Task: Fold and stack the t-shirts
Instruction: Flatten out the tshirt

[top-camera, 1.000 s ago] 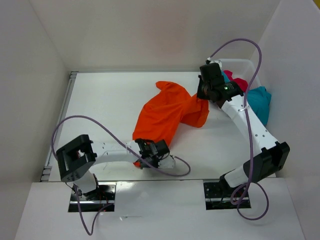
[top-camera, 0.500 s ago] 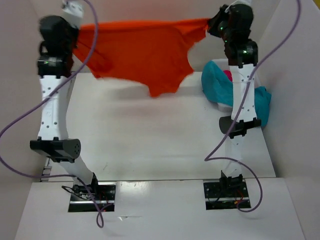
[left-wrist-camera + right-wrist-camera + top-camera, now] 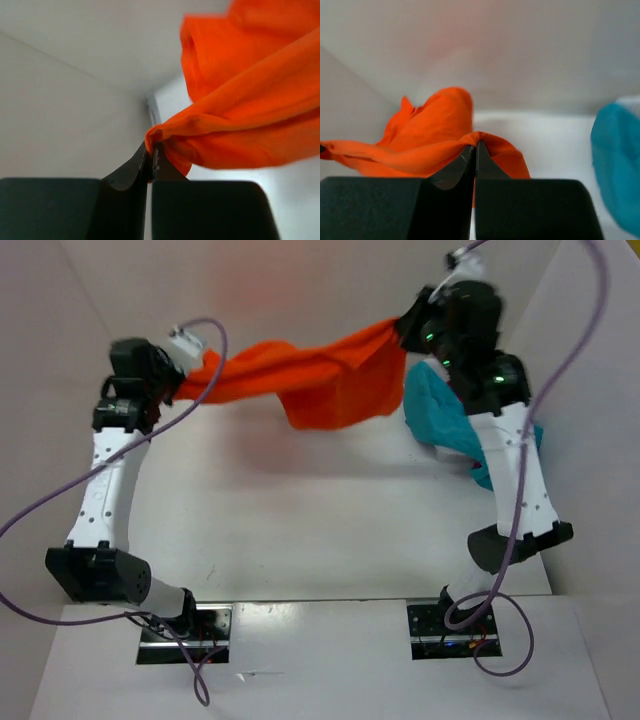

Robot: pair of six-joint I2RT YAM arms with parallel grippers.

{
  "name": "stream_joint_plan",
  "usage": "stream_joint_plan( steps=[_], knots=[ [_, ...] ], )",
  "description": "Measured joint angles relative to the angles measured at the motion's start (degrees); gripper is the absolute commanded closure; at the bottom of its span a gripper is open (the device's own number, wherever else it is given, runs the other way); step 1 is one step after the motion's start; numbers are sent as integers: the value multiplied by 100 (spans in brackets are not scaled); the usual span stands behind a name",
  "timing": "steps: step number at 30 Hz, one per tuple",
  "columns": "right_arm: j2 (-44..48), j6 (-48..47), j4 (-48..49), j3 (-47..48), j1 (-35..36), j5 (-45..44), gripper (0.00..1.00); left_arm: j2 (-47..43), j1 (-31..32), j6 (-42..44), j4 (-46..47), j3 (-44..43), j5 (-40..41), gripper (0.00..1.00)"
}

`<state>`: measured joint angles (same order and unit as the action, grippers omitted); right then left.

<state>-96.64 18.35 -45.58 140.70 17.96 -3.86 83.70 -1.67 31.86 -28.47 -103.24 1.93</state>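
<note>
**Orange shirt aloft, nothing folded yet**

Top view: the bright orange cloth t-shirt (image 3: 330, 380) hangs stretched between both raised arms above the white table (image 3: 300, 530), sagging in the middle. No shirt is folded or stacked. The teal blue cloth t-shirt (image 3: 440, 415) lies crumpled at the right, partly hidden by the right arm. The left gripper (image 3: 170, 380) holds one end and the right gripper (image 3: 412, 328) holds the other, higher.

Left wrist view: the jaws are pinched tight on a bunched orange edge.

Right wrist view: the jaws are likewise clamped on orange cloth.
</note>
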Motion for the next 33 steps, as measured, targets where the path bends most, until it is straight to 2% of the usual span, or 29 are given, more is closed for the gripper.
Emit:
stream_joint_plan(
  steps=[3,5,8,9,10,12,14,17,21,27,30,33],
  knots=[
    [289,28,103,-2006,479,-308,100,-129,44,474,-46,1934,107,96],
    [549,175,105,-3781,713,-363,100,-227,118,857,-160,3047,120,91],
    [835,505,4,-5718,1023,-339,100,-828,426,1360,-411,4559,214,84],
    [931,636,-57,-6166,1130,-326,100,-1093,581,1502,-507,4940,245,77],
    [1056,776,-66,-6561,1279,-299,100,-1355,743,1628,-586,5237,240,57],
    [1294,1086,-22,-7121,1665,-181,100,-1742,933,1823,-758,5646,254,42],
    [1491,1353,160,-7517,1978,52,100,-1871,935,1950,-841,5882,289,33],
    [1611,1617,369,-7849,2105,271,100,-1864,938,2081,-1027,6122,369,26],
    [1613,1727,514,-7941,2085,280,100,-1873,1051,2079,-1388,6210,452,23],
    [1569,1722,702,-7941,2085,282,100,-1867,1565,1899,-1574,6308,649,23],
    [1534,1722,748,-7941,2085,282,100,-1786,1622,1801,-1543,6430,811,34],
    [1530,1716,782,-7941,2085,280,100,-1718,1624,1755,-1491,6544,1021,34]
  ],
)
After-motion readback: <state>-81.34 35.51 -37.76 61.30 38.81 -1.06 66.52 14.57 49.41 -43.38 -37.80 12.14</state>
